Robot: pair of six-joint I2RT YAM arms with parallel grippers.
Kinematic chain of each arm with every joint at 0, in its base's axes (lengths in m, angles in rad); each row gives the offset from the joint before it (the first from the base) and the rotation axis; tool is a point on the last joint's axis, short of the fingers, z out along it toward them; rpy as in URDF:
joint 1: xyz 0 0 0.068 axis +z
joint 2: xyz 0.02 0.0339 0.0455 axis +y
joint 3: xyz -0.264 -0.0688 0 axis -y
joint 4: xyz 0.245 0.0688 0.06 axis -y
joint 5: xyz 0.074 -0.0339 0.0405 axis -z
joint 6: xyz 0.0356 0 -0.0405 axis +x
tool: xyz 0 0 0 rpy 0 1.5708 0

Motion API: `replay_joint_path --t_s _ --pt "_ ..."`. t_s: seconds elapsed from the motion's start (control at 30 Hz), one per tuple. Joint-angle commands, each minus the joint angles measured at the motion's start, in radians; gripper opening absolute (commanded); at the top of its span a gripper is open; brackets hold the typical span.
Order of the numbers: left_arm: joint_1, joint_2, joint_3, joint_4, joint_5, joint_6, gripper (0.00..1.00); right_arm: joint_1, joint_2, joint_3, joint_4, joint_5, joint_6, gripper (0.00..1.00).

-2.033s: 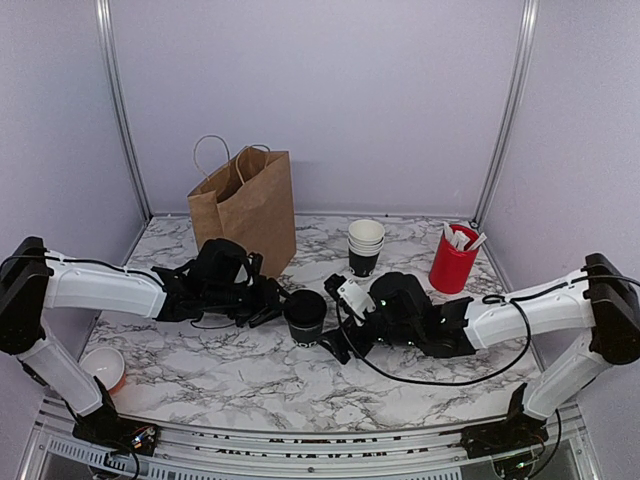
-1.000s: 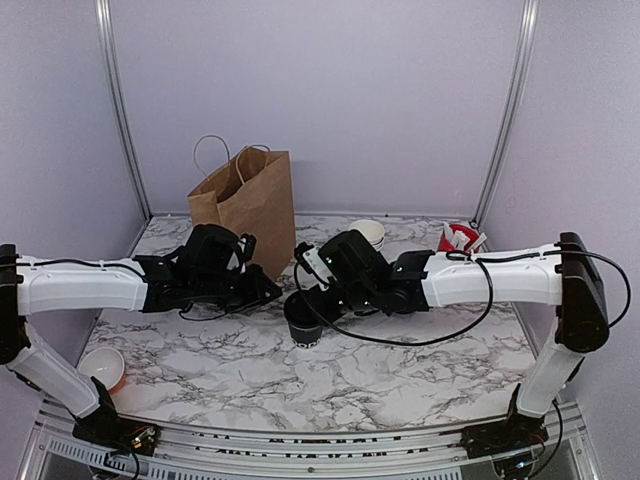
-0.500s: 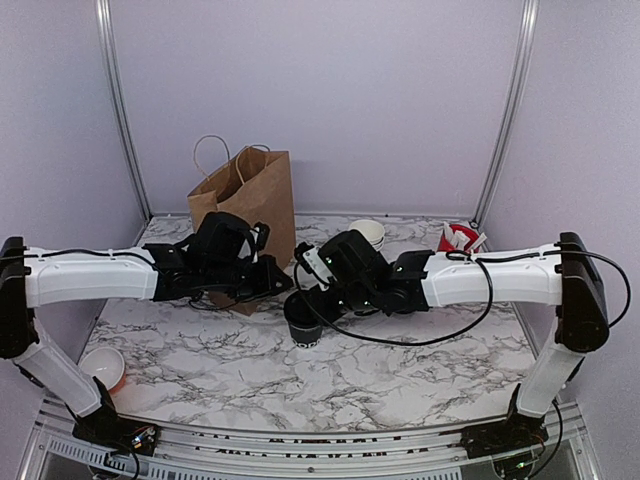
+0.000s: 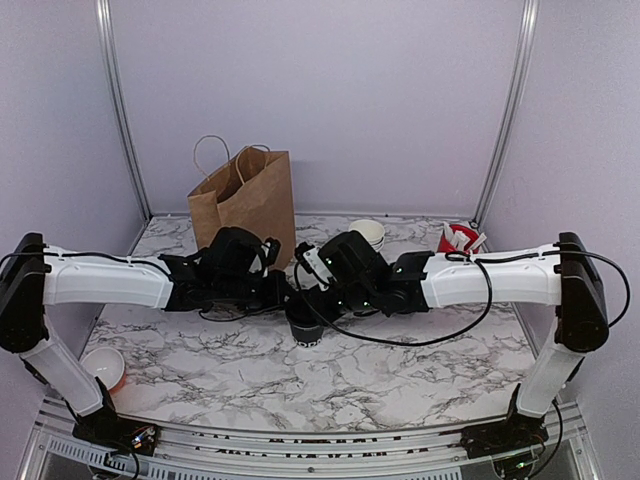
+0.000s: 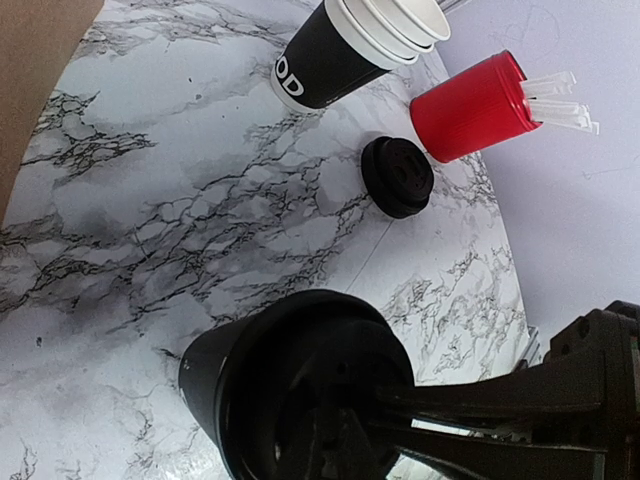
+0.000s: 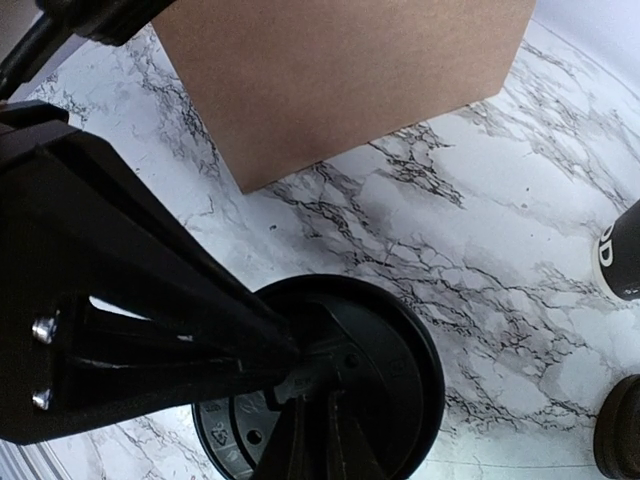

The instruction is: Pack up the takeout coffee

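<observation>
Far left, near edge: 1 small round bowl [image 4: 103, 367], white inside with a reddish outer wall, standing on the white, black-veined marble tabletop [image 4: 400, 370], well apart from everything else.

Left rear: 1 brown paper carrier bag [image 4: 245, 205] with thin cord handles, upright, mouth open.

Left gripper [image 4: 287, 292]: reaches in from the left, in front of the bag. In the right wrist view its 2 fingers converge to a single point; jaws narrow, tips together and resting on top of the coffee's lid, nothing held between them.

Centre: the takeout coffee [image 4: 303, 328], a small black paper cup with a black plastic lid [image 6: 390, 360], stands upright on the table, in front of and just right of the bag, outside it. Both grippers meet directly over it.

Right gripper [image 4: 309, 299]: comes in from the right. Its fingers lie close together, tips pressed on the lid's centre, gripping nothing.

Right rear: 1 stack of lidless black cups with white rims [image 4: 367, 237]. A loose black plastic lid [image 5: 397, 177] lies flat just beside 1 red cup of white sachets [image 5: 475, 105].
</observation>
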Motion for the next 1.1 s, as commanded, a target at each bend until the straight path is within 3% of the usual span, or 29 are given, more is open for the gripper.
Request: replay_joint_path --t_s 0.0,0.17,0.4,0.77,1.07 --pt "-0.008 -0.024 0.010 -0.124 -0.016 0.022 0.08 -0.003 0.000 -0.011 -0.019 0.005 0.017 0.09" --pt "-0.009 -0.005 0.030 -0.139 -0.010 0.038 0.09 -0.012 -0.061 0.028 -0.046 0.033 0.009 0.15" --pt "-0.011 0.011 0.059 -0.156 -0.011 0.059 0.09 -0.131 -0.154 -0.012 -0.013 -0.070 0.036 0.21" --pt "-0.015 0.053 0.112 -0.182 -0.003 0.089 0.09 -0.154 -0.046 -0.185 0.121 -0.299 0.108 0.22" --pt "-0.015 0.074 0.129 -0.185 0.008 0.102 0.09 -0.122 -0.146 -0.250 0.070 -0.133 0.161 0.23"
